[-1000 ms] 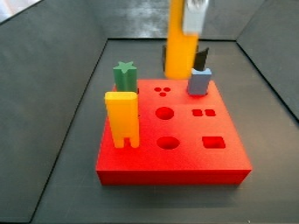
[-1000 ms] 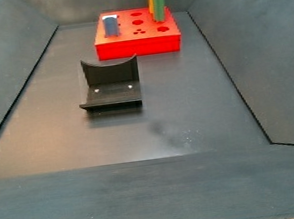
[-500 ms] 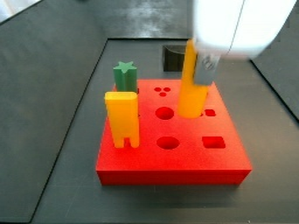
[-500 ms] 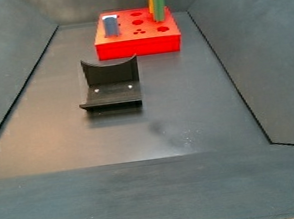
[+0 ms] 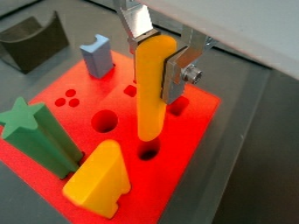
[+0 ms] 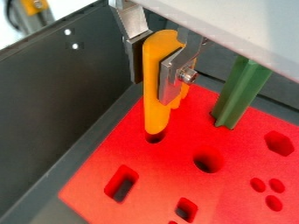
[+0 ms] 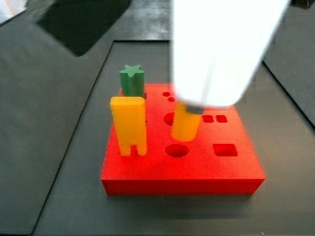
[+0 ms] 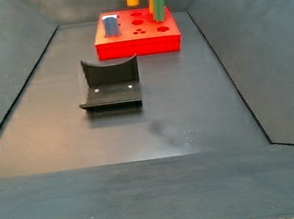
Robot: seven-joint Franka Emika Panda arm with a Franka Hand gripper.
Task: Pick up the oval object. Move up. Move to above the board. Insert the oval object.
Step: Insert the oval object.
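Over the last second the gripper lowered the oval object over the board, so the peg's lower tip sat just above a round hole directly below the gripper in both wrist views. Gripper stayed clamped on the peg's upper part, peg upright. Judged: move-above step still under way, insertion not yet started; the green star peg and wider yellow block stood just beside the gripper, apart from it.
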